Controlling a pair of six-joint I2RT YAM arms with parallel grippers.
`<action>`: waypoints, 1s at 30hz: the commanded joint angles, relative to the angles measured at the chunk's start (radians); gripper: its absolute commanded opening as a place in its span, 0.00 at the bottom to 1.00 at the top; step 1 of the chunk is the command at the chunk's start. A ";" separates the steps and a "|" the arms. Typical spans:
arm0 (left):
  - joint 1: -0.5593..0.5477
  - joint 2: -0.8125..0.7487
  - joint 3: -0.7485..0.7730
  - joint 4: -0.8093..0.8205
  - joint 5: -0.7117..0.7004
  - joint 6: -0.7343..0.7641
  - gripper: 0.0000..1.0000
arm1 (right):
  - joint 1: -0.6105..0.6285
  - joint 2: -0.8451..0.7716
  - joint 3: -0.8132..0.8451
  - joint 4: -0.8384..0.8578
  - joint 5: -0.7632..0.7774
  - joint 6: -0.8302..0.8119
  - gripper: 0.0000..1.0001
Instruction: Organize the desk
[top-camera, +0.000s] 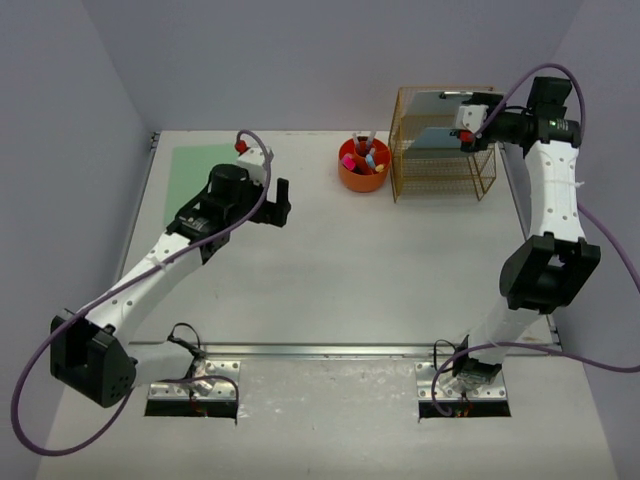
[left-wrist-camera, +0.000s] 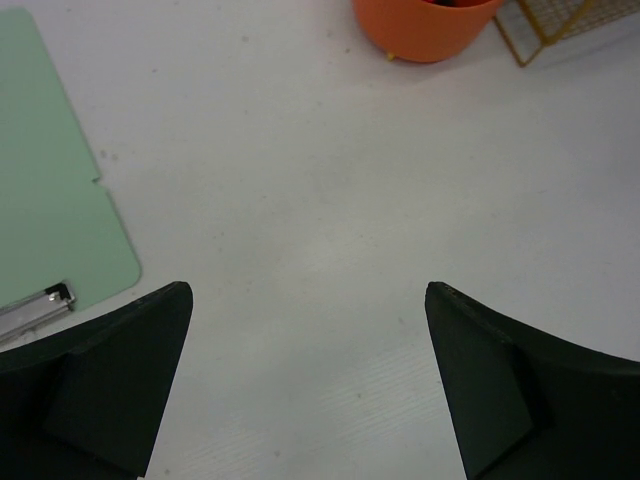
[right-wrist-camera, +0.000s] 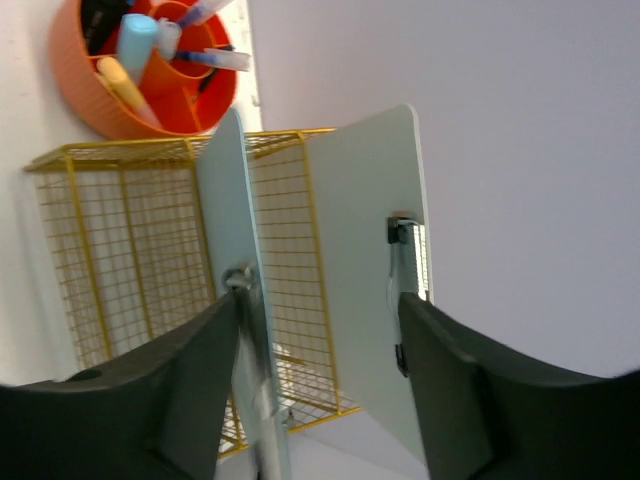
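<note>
The desk (top-camera: 350, 270) is a white tabletop. At its back right, a gold wire rack (top-camera: 440, 178) holds two upright clipboards. My right gripper (top-camera: 468, 125) hovers over the rack's top. In the right wrist view the right gripper (right-wrist-camera: 320, 298) is open. A pale blue clipboard (right-wrist-camera: 225, 200), blurred, stands against its left finger's inner face, and a whitish clipboard (right-wrist-camera: 365, 250) has its clip near the right finger. A green clipboard (top-camera: 195, 170) lies flat at the back left. My left gripper (left-wrist-camera: 308, 290) is open over bare desk, holding nothing.
An orange cup (top-camera: 362, 172) of pens and markers stands just left of the rack. In the left wrist view the cup (left-wrist-camera: 425, 30) and a rack corner (left-wrist-camera: 560, 25) are at the top, and the green clipboard (left-wrist-camera: 50, 170) is at the left. Lavender walls enclose the desk.
</note>
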 joint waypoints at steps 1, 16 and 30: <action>0.057 0.068 0.102 -0.137 -0.146 0.026 1.00 | -0.007 0.007 0.039 0.162 0.002 0.088 0.72; 0.319 0.235 0.145 -0.322 0.158 0.883 0.88 | 0.023 -0.310 -0.066 0.056 -0.016 0.257 0.95; 0.505 0.671 0.352 -0.349 0.058 1.304 0.78 | 0.076 -0.512 -0.362 0.041 0.029 0.420 0.99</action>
